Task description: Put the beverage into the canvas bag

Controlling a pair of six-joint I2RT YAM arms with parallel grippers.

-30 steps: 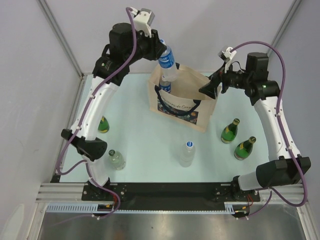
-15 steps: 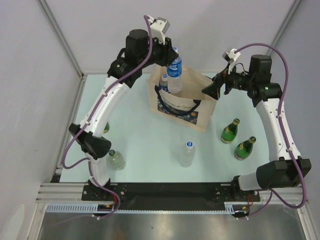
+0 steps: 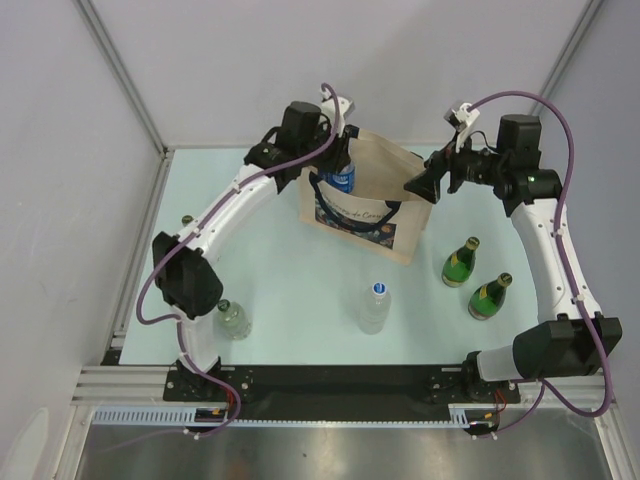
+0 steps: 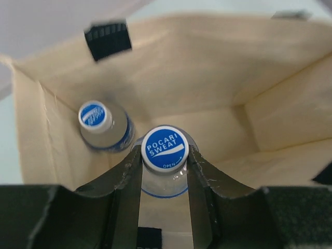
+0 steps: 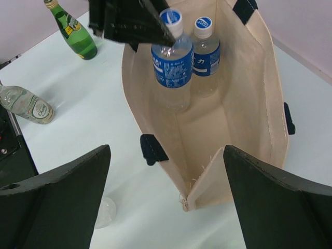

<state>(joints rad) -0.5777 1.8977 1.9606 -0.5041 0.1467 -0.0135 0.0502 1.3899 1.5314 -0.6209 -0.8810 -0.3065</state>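
Pale-green table (image 3: 270,260) carries beige canvas bag (image 3: 390,168), navy handles (image 4: 108,40), seemingly starry print (image 3: 355,222).

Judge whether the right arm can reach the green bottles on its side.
Likely yes: its jaws are open and empty near the bag, and both green bottles stand upright beside the arm with nothing between.

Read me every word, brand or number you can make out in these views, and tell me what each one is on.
"POCARI SWEAT": cap of the held bottle, in the left gripper.
"OPEN": same cap, lower edge.
Too blurred: cap of the second bottle.
Unreadable from here: blue label on the held bottle.
Too small: printed panel on the canvas bag.
Too small: labels on the green bottles.
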